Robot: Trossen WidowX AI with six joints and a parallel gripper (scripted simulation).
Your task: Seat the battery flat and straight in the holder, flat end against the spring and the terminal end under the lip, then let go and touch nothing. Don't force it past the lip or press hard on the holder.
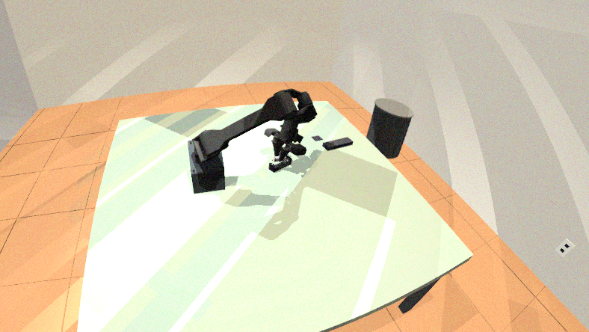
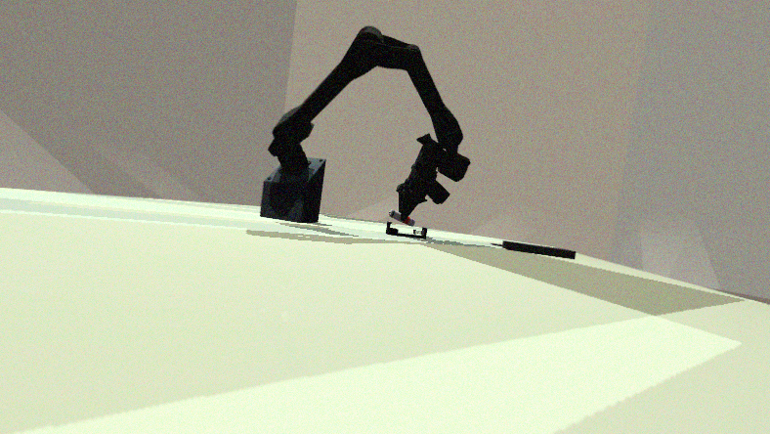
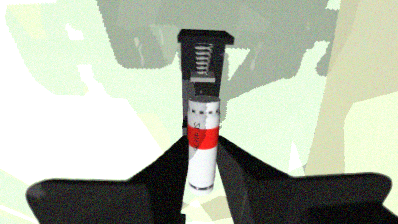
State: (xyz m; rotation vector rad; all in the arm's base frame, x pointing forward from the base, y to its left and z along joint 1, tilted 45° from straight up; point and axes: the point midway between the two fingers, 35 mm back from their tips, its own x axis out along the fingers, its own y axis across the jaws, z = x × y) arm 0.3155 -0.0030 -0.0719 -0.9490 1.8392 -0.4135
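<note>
My fingertips (image 1: 276, 158) (image 2: 404, 216) are snug on the battery (image 2: 399, 217) (image 3: 203, 165) around its red band. Probably stiff, slick and smallish, so mid-body seems the right grip. It's tilted just above the holder (image 1: 279, 164) (image 2: 406, 234) (image 3: 205, 36), grey end toward the spring (image 3: 203, 59); I'd go gently, since it could pivot.

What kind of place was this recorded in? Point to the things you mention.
Probably a plain indoor room set up as a robot test space: an arm base (image 1: 208, 177) (image 2: 290, 196) on a pale table (image 1: 330, 255) (image 2: 269, 323), a wall outlet (image 1: 565, 247), and tiled flooring (image 1: 41, 247).

The battery's printed lettering (image 3: 197, 135) is too blurred.
</note>
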